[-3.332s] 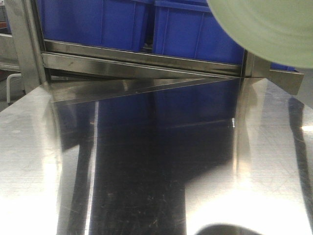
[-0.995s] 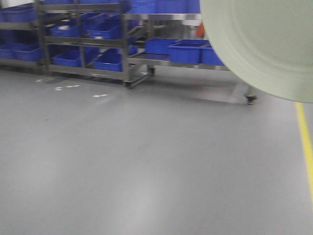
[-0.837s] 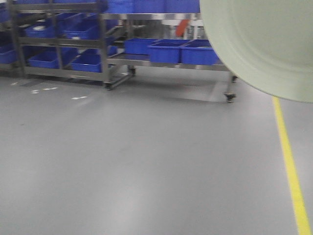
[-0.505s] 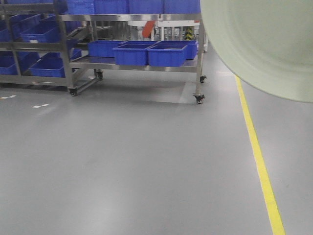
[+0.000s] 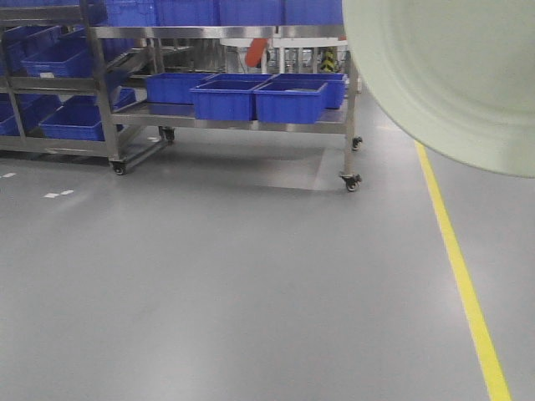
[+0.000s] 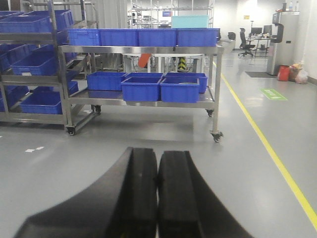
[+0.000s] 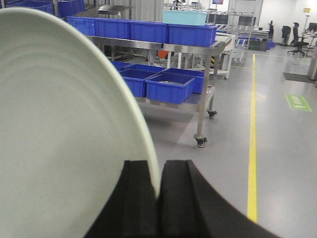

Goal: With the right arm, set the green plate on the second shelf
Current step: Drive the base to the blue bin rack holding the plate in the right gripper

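The green plate (image 5: 451,75) fills the upper right of the front view, held on edge above the floor. In the right wrist view the green plate (image 7: 59,129) covers the left half, and my right gripper (image 7: 157,166) is shut on its rim, one finger on each face. My left gripper (image 6: 158,156) is shut with nothing between its fingers, pointing over bare floor. Ahead stands a wheeled steel shelf rack (image 5: 251,125) with blue bins (image 5: 288,98) on its lower tier and more on top. The shelf rack (image 6: 143,101) also shows in the left wrist view.
A second steel rack with blue bins (image 5: 50,92) stands at the left. A yellow floor line (image 5: 456,267) runs along the right of the grey floor. Far right in the left wrist view are a chair (image 6: 245,42) and a red bin (image 6: 283,73).
The front view has swung from a steel tabletop close up to open floor. The racks slid leftward across it. The plate stays in the upper right, still gripped.
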Motion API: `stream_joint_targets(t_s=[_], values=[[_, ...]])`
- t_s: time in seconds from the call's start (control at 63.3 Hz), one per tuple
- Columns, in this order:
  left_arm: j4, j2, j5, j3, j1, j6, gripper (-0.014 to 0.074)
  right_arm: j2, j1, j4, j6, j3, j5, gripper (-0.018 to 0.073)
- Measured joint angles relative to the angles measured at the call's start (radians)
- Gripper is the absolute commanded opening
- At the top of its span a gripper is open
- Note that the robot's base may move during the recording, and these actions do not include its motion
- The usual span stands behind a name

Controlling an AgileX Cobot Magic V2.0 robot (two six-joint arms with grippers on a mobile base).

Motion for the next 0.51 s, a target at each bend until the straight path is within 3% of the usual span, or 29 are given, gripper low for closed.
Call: stream_joint_targets(t_s=[0.505], values=[[0.0,0.0,0.0,0.0,0.0,0.0,0.013,0.0,0.0,0.0,0.0,0.0,0.0,0.006]])
